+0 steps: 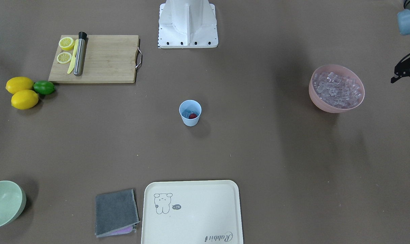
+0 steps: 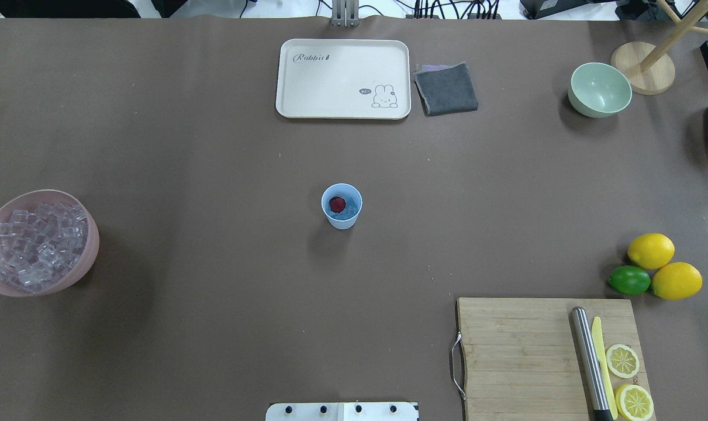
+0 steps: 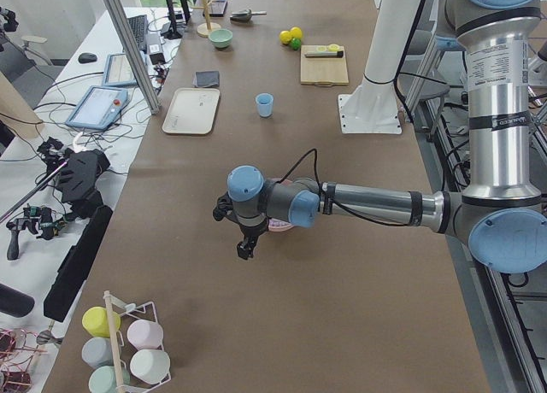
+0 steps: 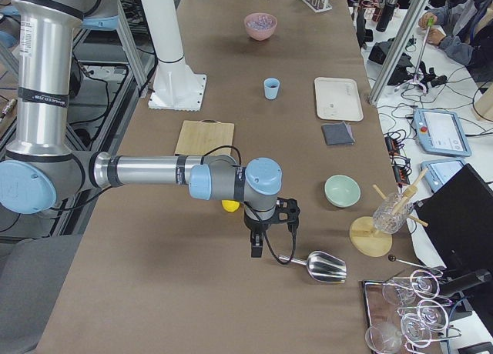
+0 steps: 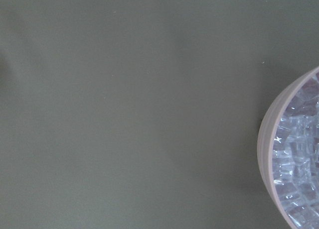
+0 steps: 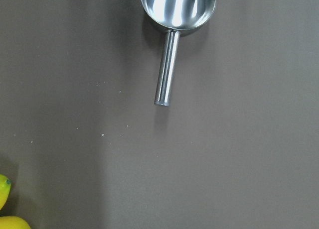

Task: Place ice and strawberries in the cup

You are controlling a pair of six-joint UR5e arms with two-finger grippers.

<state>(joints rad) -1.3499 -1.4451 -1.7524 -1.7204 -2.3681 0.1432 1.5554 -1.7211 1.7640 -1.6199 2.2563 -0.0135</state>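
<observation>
The light blue cup [image 1: 190, 113] stands at the table's middle, also in the overhead view [image 2: 341, 206]. Inside it lies the red strawberry [image 2: 337, 204] on a few clear ice cubes [image 2: 346, 216]. More ice [image 1: 337, 88] fills the pink bowl [image 2: 67, 280], whose rim shows in the left wrist view [image 5: 265, 139]. My left gripper [image 3: 245, 243] hovers beside that bowl, on the side away from the cup; it is open. My right gripper [image 4: 256, 245] hovers over the table near a steel scoop [image 6: 178, 7]; its fingers are hidden from its wrist camera.
A wooden cutting board [image 2: 523, 351] bears lemon slices, a steel muddler [image 2: 587, 362] and a yellow knife. Two lemons and a lime [image 2: 629, 280] lie beside it. A cream tray [image 2: 342, 79], grey cloth [image 2: 446, 89] and pale green bowl [image 2: 600, 89] line the far edge.
</observation>
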